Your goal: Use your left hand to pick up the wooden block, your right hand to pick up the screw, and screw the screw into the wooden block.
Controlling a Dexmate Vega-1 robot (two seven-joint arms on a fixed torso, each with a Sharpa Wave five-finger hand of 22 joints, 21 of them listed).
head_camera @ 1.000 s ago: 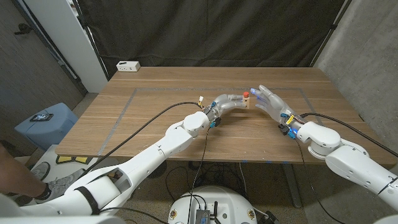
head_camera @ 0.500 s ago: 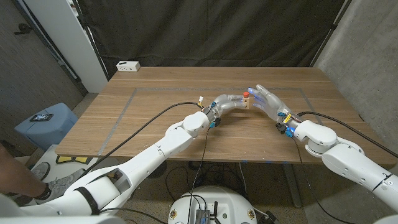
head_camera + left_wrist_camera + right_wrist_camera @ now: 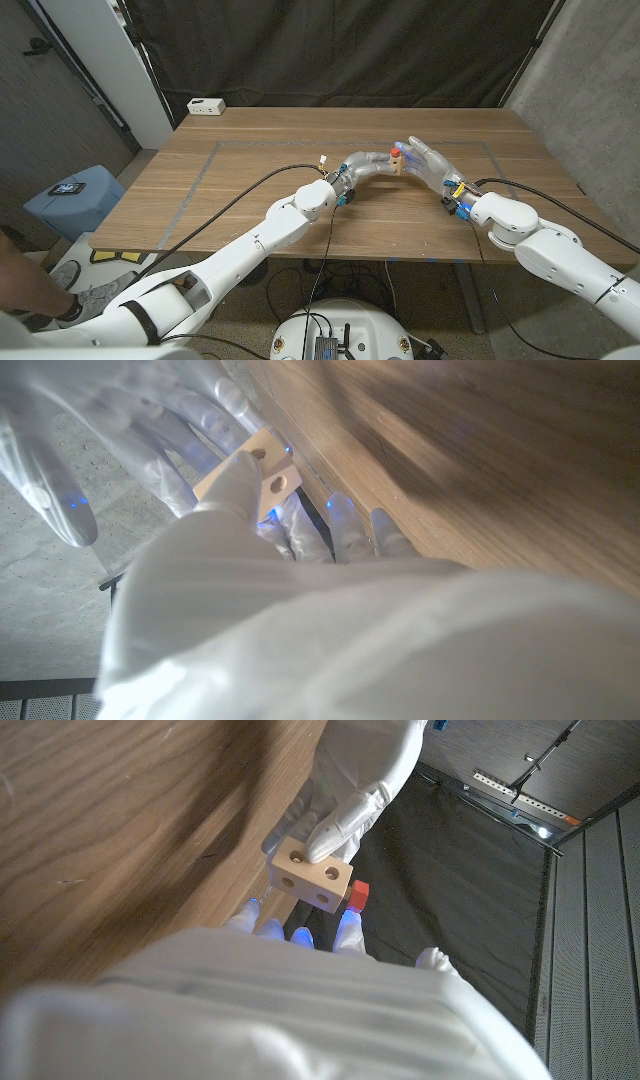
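Wooden table (image 3: pixel 250 190) in front of a black curtain (image 3: pixel 330 50); white power strip (image 3: pixel 206 105) sits at the table's far left corner, well apart from the action. Grey tape outline (image 3: pixel 205 165) on the tabletop; both hands meet just inside its far right part.

Left hand (image 3: pixel 372 163) grips the wooden block (image 3: pixel 400 166), lifted off the table. In the right wrist view the block (image 3: pixel 311 874) shows round holes on two faces, with a left-hand finger pressed on its top face and others wrapped behind it.

Screw (image 3: pixel 396 152) with a red head sits at the block's top in the head view; in the right wrist view the red head (image 3: pixel 357 896) pokes out at the block's far side, touching it. How deep it sits in the block: can't tell.

Right hand (image 3: pixel 432 160) is right up against the block, fingers spread and reaching toward the screw. Whether its fingertips (image 3: pixel 347 926) actually pinch the screw: can't tell, own hand blocks the contact.

Left wrist view: block (image 3: pixel 255 465) held under the left thumb, right-hand fingers (image 3: pixel 60 480) just beside it.

Blue bin (image 3: pixel 75 200) on the floor left of the table.
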